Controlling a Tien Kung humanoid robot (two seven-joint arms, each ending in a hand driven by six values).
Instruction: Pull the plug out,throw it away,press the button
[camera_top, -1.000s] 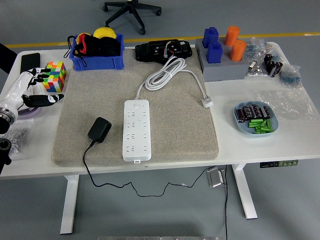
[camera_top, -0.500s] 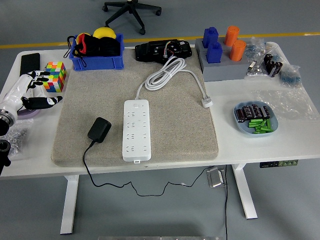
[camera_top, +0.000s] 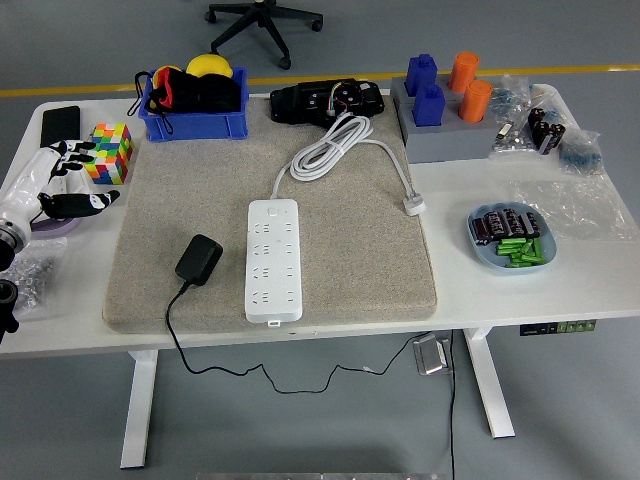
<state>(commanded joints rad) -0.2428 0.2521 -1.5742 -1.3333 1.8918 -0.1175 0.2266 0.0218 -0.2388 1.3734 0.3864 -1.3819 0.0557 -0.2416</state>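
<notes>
A white power strip (camera_top: 274, 259) lies lengthwise on the grey felt mat (camera_top: 350, 270), with no plug in it. Its white cord coils at the mat's far side and ends in a white plug (camera_top: 413, 207) on the mat's right part. A black adapter plug (camera_top: 199, 259) lies on the mat left of the strip, its black cable running off the near edge. My left hand (camera_top: 68, 181) is at the table's left edge, white with black fingertips, fingers spread and empty, well left of the adapter.
A colourful cube (camera_top: 110, 152) and a black phone (camera_top: 59, 123) lie by the left hand. A blue bin (camera_top: 195, 100) stands at the back left, a black device (camera_top: 328, 100) at the back middle. A grey block with blue and orange cylinders (camera_top: 445, 105) and a dish of batteries (camera_top: 512, 238) are on the right.
My left hand has drawn back a little toward the left edge of the table. Nothing else has moved.
</notes>
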